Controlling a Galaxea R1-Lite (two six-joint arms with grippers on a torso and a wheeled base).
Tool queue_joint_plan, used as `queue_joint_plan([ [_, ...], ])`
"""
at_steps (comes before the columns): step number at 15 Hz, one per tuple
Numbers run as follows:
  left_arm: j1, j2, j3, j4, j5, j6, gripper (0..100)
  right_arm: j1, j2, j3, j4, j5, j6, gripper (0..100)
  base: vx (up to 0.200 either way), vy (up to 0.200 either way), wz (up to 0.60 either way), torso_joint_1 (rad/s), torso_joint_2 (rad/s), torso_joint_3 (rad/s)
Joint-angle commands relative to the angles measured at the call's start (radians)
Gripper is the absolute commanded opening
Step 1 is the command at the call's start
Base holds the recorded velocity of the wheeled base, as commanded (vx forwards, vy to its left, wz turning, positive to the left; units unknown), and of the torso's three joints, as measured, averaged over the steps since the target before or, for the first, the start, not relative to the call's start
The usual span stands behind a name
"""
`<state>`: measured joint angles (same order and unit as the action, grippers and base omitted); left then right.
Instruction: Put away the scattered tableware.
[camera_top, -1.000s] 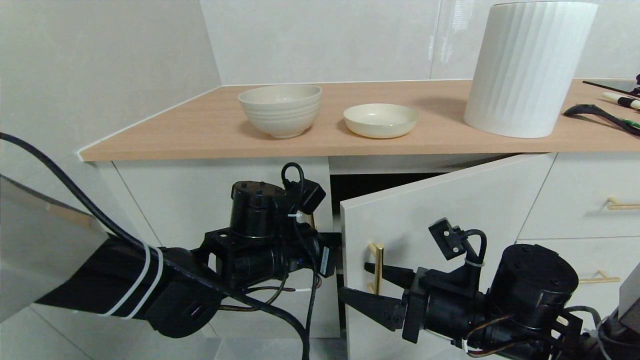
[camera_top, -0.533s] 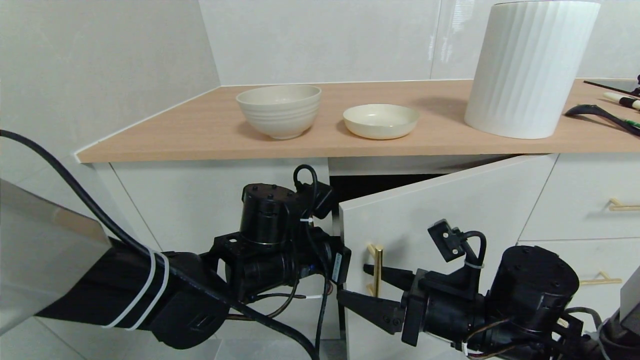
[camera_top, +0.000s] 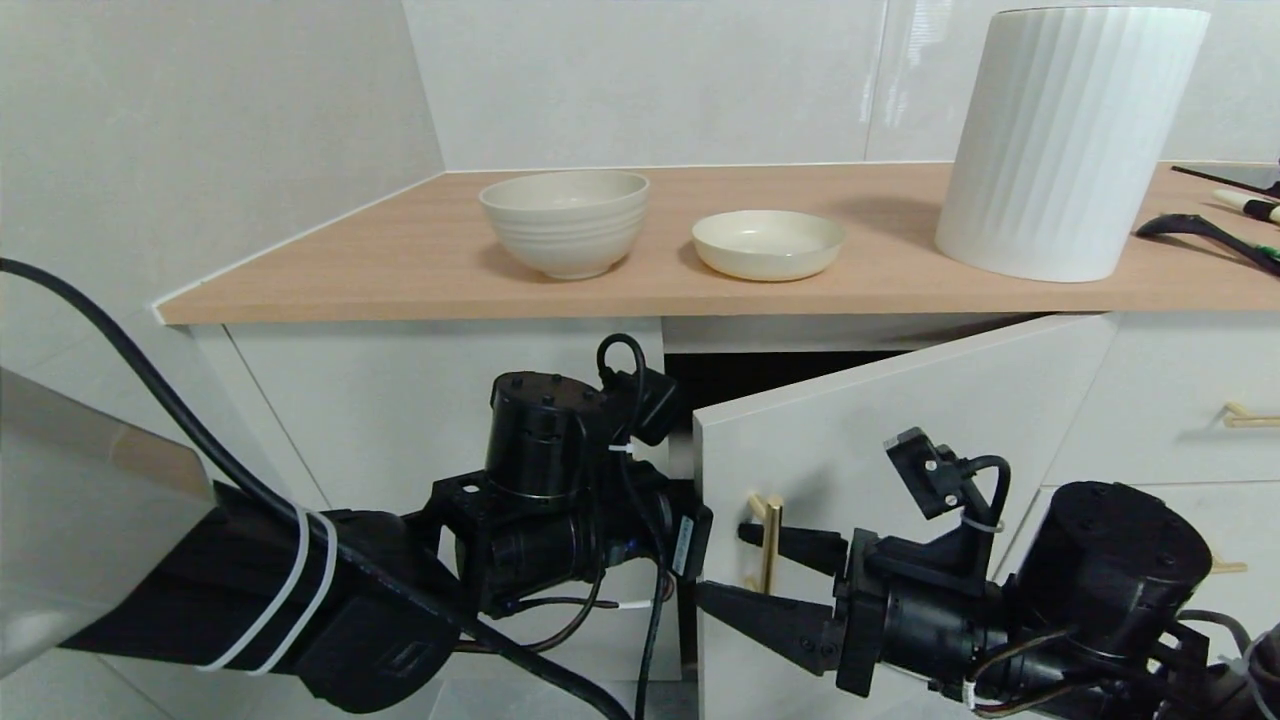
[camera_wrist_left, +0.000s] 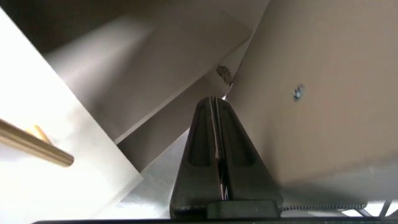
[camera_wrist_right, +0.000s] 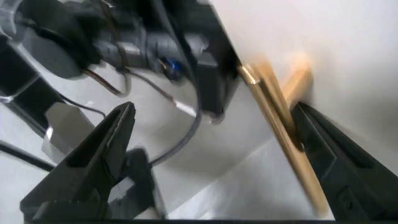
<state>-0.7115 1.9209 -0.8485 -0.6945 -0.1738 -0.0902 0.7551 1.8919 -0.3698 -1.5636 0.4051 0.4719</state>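
Wooden counter (camera_top: 400, 262) holds bowl (camera_top: 564, 222) and dish (camera_top: 768, 244); left tool (camera_wrist_left: 213, 109) clenched, right tool (camera_top: 726, 563) spread.

It was a home kitchen: a wood-grain tabletop (camera_top: 400, 260) ran into a corner of pale tiled wall (camera_top: 650, 80), carrying a cream bowl (camera_top: 565, 220) and a shallow dish (camera_top: 768, 243), above white cabinet doors (camera_top: 900, 420) and drawers (camera_top: 1180, 370) with slim brass handles (camera_top: 1250, 415).

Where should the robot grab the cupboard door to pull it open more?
By the gold handle, an upright bar standing off the cupboard door near its free edge. Come from the front, one finger each side of the bar, as the open right gripper sits now; that likely pulls easiest.
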Motion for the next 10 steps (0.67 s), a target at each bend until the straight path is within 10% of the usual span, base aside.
queue_joint_plan([
  [1, -0.002, -0.006, -0.001, 0.0, 0.004, 0.001, 0, -0.06, 0.004, 0.005, 0.011, -0.025, -0.021, 100, 0.0, 0.0, 0.0, 0.0, 0.0, 0.0],
  [10, -0.025, -0.019, 0.008, 0.0, 0.013, 0.003, 0, -0.197, -0.024, 0.095, 0.013, -0.026, -0.13, 100, 0.0, 0.0, 0.0, 0.0, 0.0, 0.0],
])
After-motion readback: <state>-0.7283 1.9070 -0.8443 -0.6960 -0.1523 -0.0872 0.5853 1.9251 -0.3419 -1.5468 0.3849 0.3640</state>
